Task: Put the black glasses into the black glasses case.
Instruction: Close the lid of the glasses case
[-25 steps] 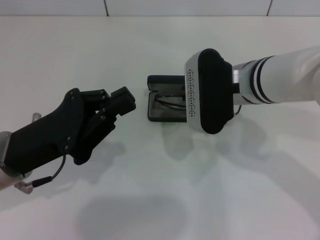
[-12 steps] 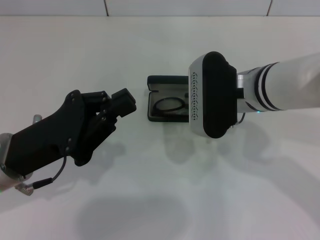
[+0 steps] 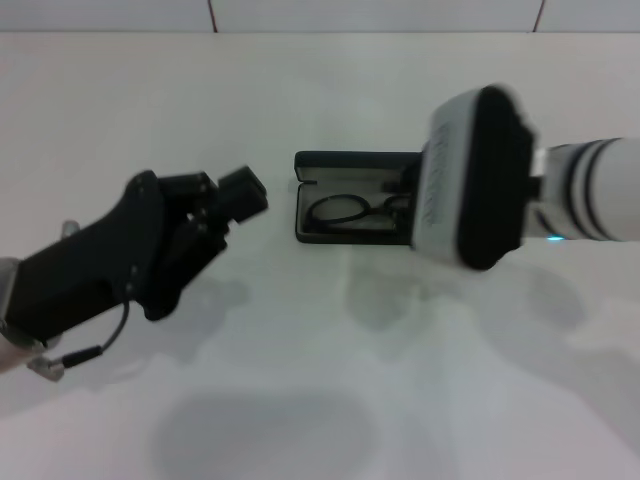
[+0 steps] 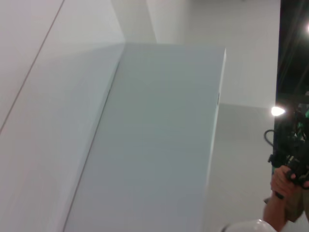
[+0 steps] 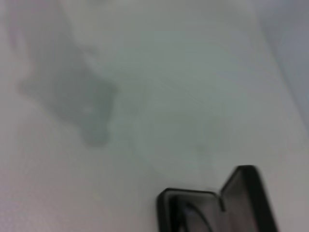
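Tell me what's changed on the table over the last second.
The right arm pulled back to the robot's right, uncovering the black glasses lying in the open black glasses case. The case stayed put, and the left pincer barely moved, beside the case on the robot's left.

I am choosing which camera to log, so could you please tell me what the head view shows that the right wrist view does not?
Only the head view shows both arms: the left tool hanging left of the black glasses case, the right arm's end at the case's right, and the black glasses lying inside. Only the right wrist view shows the raised lid from close by. Both share the open case and the white table.
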